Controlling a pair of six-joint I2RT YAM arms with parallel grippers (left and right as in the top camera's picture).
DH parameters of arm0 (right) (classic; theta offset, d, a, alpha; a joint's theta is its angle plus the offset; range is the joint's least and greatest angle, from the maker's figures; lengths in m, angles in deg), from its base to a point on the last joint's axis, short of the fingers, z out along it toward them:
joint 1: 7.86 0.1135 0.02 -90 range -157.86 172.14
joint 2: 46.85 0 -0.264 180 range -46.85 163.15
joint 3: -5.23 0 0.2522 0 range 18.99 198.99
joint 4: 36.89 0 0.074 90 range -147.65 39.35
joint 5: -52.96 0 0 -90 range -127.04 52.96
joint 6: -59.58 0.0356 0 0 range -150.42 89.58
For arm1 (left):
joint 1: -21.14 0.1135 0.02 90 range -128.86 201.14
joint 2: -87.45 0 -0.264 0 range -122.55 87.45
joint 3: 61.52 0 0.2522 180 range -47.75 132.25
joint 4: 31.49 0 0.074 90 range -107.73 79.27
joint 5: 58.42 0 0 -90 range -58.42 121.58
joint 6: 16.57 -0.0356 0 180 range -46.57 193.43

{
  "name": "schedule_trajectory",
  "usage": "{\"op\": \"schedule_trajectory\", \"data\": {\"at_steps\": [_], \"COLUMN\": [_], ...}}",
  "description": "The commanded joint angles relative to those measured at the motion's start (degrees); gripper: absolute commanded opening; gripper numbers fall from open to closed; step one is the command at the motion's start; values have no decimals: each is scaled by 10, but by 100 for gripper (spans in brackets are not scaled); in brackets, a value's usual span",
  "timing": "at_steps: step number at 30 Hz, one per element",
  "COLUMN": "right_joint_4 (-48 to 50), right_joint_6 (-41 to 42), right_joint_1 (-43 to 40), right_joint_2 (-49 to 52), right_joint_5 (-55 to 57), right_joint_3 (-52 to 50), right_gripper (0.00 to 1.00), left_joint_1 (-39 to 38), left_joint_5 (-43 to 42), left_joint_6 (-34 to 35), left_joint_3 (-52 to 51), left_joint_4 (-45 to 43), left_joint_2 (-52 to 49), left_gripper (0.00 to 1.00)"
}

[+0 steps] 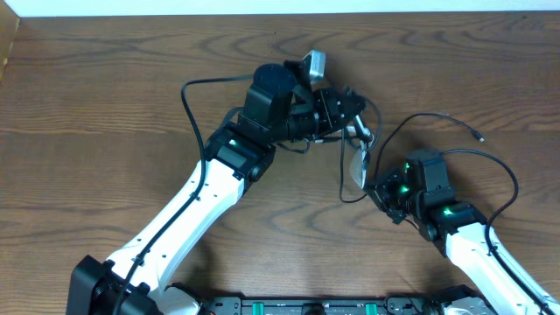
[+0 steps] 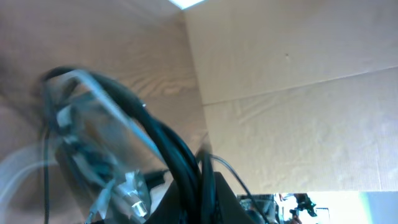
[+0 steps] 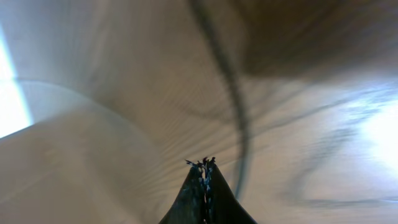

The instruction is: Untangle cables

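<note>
Table of dark wood grain fills the overhead view; its 6 o'clock edge is hidden behind the arm bases. Left arm, white shell with black joints, enters at 7 o'clock and reaches just past centre; its base is cut off by the frame. Right arm enters at 5 o'clock, mostly cut off.

Left gripper is clamped on the cables; in the left wrist view a bundle of black cords runs past its black fingers; the contact point is blurred. Right gripper lies at 6 o'clock of the left gripper; in the right wrist view its fingertips are pressed together; whether a cord is pinched there cannot be told. That view is heavily smeared; one dark cord passes at 12 o'clock of the tips.

From the bundle a thin black cord loops toward 3 o'clock and ends in a small plug resting on the table. Pale piece between the grippers is too indistinct to identify.
</note>
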Motion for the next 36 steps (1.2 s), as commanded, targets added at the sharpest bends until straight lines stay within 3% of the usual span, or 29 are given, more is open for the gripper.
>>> {"op": "schedule_trajectory", "data": {"at_steps": [1,5,7,10,15,18,23,26,31,36], "right_joint_4": [-25,-91,-113,-98,-15,47,106,106,108,131], "right_joint_6": [-67,-69,-69,-86,-121,-121,-174,-228,-332,-361], "right_joint_1": [3,1,-11,-32,-72,-91,-88,-78,-49,-23], "right_joint_2": [3,3,3,1,1,1,2,2,2,2], "right_joint_5": [78,169,198,169,10,-95,-160,-189,-226,-250], "right_joint_3": [0,0,0,0,0,0,0,0,0,0], "right_gripper": [1,1,1,2,27,43,52,56,63,66], "left_joint_1": [7,38,64,82,83,83,83,83,83,79], "left_joint_5": [-22,-29,-75,-127,-126,-70,64,90,125,127], "left_joint_6": [-25,-66,-93,-97,-84,-31,141,207,269,316], "left_joint_3": [15,15,15,15,15,15,15,15,15,15], "left_joint_4": [-22,-22,-22,-17,36,96,199,214,215,215], "left_joint_2": [13,13,13,13,13,13,13,13,13,13], "left_gripper": [7,7,8,7,8,7,7,7,7,8]}}
